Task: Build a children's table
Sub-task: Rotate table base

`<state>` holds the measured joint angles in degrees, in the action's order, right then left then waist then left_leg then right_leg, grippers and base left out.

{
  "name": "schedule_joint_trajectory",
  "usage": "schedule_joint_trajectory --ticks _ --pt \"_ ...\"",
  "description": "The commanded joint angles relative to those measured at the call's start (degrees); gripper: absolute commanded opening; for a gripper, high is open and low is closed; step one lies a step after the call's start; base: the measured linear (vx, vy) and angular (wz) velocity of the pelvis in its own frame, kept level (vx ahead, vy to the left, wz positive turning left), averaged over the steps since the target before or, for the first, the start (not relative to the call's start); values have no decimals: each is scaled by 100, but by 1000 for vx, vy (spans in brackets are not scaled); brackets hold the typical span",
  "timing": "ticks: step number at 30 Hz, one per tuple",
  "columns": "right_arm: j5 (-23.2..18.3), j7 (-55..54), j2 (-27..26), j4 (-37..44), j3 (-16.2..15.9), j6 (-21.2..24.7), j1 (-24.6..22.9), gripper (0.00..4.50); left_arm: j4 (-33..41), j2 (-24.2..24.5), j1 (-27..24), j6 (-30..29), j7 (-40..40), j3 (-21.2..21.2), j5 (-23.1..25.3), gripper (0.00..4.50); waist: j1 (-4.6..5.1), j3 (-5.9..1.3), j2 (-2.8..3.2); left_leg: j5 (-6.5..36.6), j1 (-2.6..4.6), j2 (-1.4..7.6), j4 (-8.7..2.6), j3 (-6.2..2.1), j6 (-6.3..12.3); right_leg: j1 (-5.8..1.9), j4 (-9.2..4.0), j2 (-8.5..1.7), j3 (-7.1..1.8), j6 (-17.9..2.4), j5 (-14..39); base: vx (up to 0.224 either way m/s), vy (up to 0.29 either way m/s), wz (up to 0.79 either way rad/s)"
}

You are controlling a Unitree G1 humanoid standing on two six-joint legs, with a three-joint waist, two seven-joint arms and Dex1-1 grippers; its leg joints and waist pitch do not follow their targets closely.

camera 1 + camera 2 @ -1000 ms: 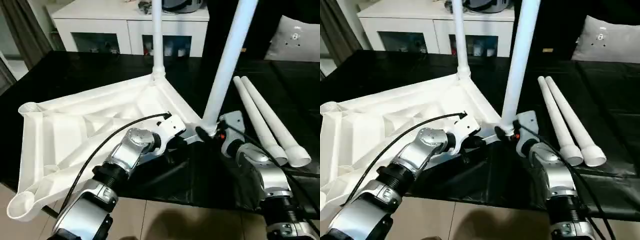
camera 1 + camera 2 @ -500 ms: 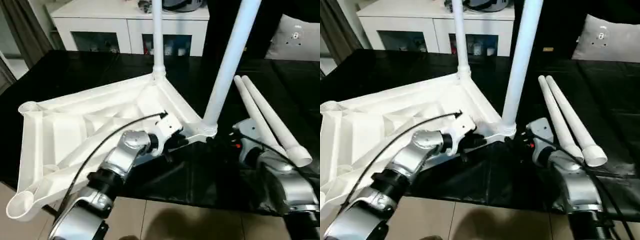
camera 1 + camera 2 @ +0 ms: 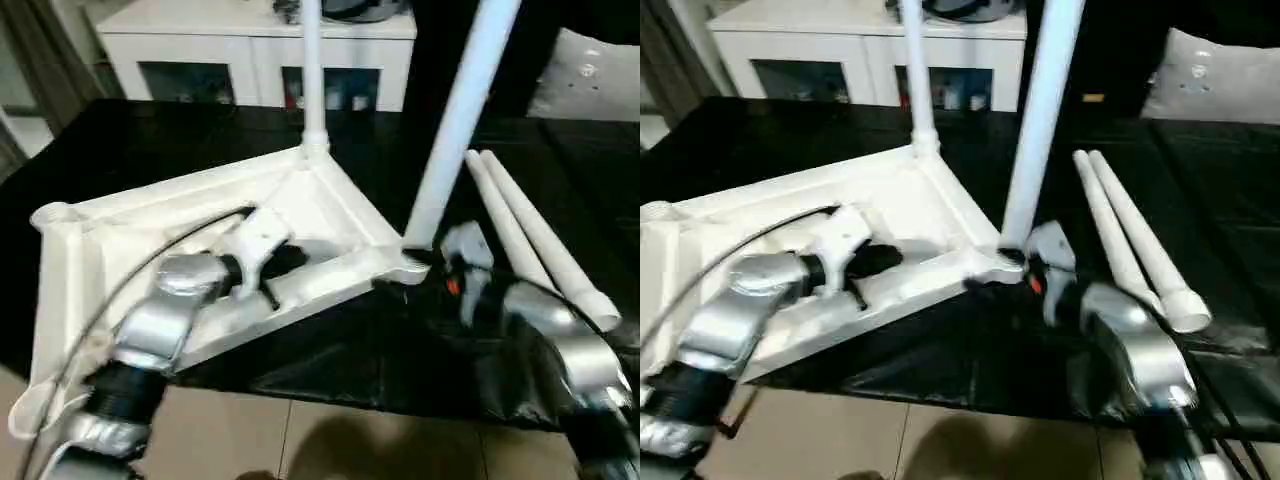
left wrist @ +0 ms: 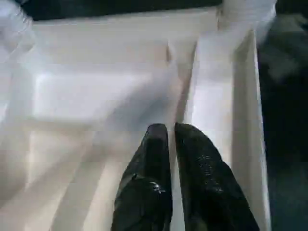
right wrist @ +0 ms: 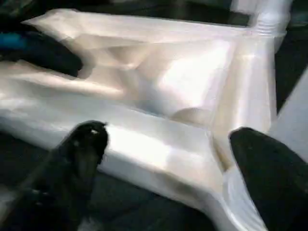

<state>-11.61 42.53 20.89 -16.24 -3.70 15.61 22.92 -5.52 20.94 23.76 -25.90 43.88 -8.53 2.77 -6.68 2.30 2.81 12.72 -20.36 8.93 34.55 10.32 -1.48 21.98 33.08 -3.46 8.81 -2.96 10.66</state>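
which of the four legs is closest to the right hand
The upright leg standing in the tabletop's near corner, just beside the right hand. The other upright leg stands farther back; two lie flat.

white top [image 3: 330, 215], white legs [image 3: 520, 225], black fingers [image 4: 154, 159].

Head stereo pair looks forward and down from the near side, both eyes sharing the top [image 3: 200, 215], two upright legs and both forearms. Wrist views sit close over the top's ribbed underside [image 4: 110, 91], near its right corner.
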Motion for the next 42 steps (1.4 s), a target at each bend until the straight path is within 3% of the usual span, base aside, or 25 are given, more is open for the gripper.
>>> schedule_joint_trajectory --ticks 1,2,6,8,9,11,13,16,18,19,22,29,31,32,36,38,42 --pt "198 -488 16 -400 235 -213 213 450 149 98 11 -218 -175 166 101 9 12 -318 -18 426 52 571 -412 -261 332 -259 -388 -710 -502 -722 1283 0 0 0" --pt "354 -1020 -15 -876 327 -456 475 450 182 200 20 -415 -310 284 155 9 -9 -340 -20 371 63 591 -402 -261 282 -262 -335 -736 -516 -773 1093 0 0 0" --pt "541 -1417 -122 -1324 315 -733 660 450 161 424 65 -727 -730 511 391 2 -47 -347 -14 304 44 551 -382 -249 316 -284 -320 -730 -517 -781 923 0 0 0" --pt "523 -1092 -228 -1179 180 -745 527 450 40 567 111 -843 -1026 684 531 2 -64 -359 -16 224 24 546 -365 -255 450 -300 -286 -724 -512 -783 707 0 0 0" --pt "472 -865 -259 -1037 97 -672 427 450 13 661 106 -873 -1109 711 608 2 -53 -361 -75 222 15 546 -369 -249 493 -312 -281 -724 -511 -787 679 0 0 0" --pt "441 -714 -269 -914 24 -606 342 450 5 734 94 -897 -1151 720 665 2 -68 -363 -27 200 19 561 -366 -265 593 -302 -286 -738 -504 -796 690 0 0 0" --pt "394 -477 -245 -637 -234 -453 93 450 -11 937 43 -1044 -1187 756 732 2 -69 -354 -49 166 17 580 -367 -269 603 -299 -277 -723 -509 -805 666 0 0 0" --pt "403 -450 -195 -542 -410 -268 -39 450 40 1096 -20 -1221 -1092 706 750 2 -60 -334 -21 331 38 592 -388 -278 522 -279 -299 -729 -514 -811 839 0 0 0" --pt "640 -545 -155 -510 -517 3 -140 450 119 1301 -145 -1436 -880 508 815 2 -53 -328 -26 414 39 582 -400 -276 451 -285 -325 -735 -519 -804 981 0 0 0" --pt "693 -549 -165 -503 -511 63 -155 450 134 1353 -177 -1463 -822 440 827 2 -47 -318 9 483 36 578 -401 -275 399 -274 -335 -735 -524 -788 1061 0 0 0" --pt "823 -776 -341 -637 -503 224 -99 450 178 1434 -327 -1570 -499 216 739 2 -48 -324 23 514 47 573 -400 -281 324 -276 -349 -747 -529 -764 1111 0 0 0" --pt "924 -1247 -782 -1327 -643 130 296 450 89 1514 -390 -1272 118 -230 497 2 -16 -321 29 627 50 581 -427 -292 198 -274 -333 -755 -537 -876 1038 0 0 0" --pt "915 -1540 -1083 -1750 -476 -114 608 450 112 1389 -303 -1043 492 -272 213 2 -13 -315 39 674 61 575 -426 -284 142 -272 -344 -773 -543 -894 1065 0 0 0" --pt "915 -1593 -1132 -1803 -435 -147 658 450 130 1370 -293 -1017 590 -283 145 2 -8 -319 18 705 63 580 -433 -284 102 -286 -332 -775 -543 -882 1093 0 0 0" --pt "975 -1756 -1206 -1978 -383 -197 823 450 279 1356 -307 -684 1081 -423 -131 2 14 -327 28 621 61 584 -436 -286 61 -286 -288 -774 -553 -924 843 0 0 0" --pt "1020 -1921 -1218 -2150 -337 -269 952 450 220 1142 -210 -440 1290 -540 -316 2 26 -332 17 507 56 584 -429 -269 65 -298 -259 -777 -565 -968 696 0 0 0" --pt "1055 -2102 -1175 -2327 -242 -359 1029 450 -678 516 272 -17 750 -514 -133 2 18 -330 4 517 38 548 -410 -244 106 -325 -299 -774 -557 -893 829 0 0 0"
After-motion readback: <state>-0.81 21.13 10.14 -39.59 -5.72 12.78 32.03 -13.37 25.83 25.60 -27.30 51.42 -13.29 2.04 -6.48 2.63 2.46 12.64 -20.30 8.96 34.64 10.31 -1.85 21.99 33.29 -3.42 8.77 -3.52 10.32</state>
